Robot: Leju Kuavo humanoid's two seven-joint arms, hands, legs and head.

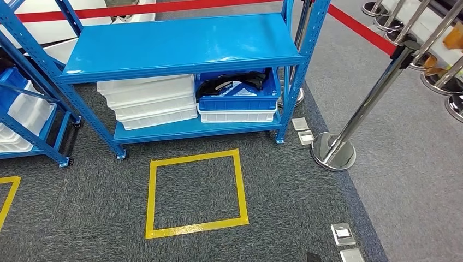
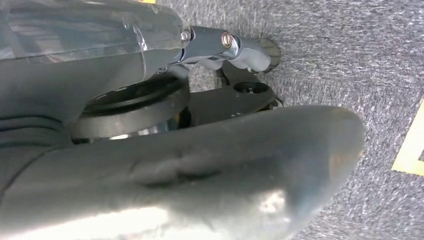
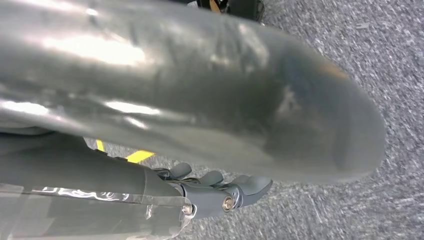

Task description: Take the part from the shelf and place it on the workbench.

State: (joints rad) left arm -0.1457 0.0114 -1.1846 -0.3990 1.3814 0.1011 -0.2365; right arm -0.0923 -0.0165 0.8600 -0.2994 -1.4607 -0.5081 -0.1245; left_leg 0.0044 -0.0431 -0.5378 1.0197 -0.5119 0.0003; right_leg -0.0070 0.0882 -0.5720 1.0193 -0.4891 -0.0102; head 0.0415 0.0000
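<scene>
Black curved part (image 1: 236,82) lies half hidden in a blue plastic crate (image 1: 238,99) on the blue metal shelf's (image 1: 180,46) lower tier, at one o'clock. Left robot hand (image 2: 240,75) and right robot hand (image 3: 220,192) hang over grey carpet, empty; whether the fingers are apart or curled I cannot tell.

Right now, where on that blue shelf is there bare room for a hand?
The top shelf is bare between its posts. The bottom shelf is crowded: stacked white bins beside a blue bin holding the black part, leaving a thin front strip.
</scene>
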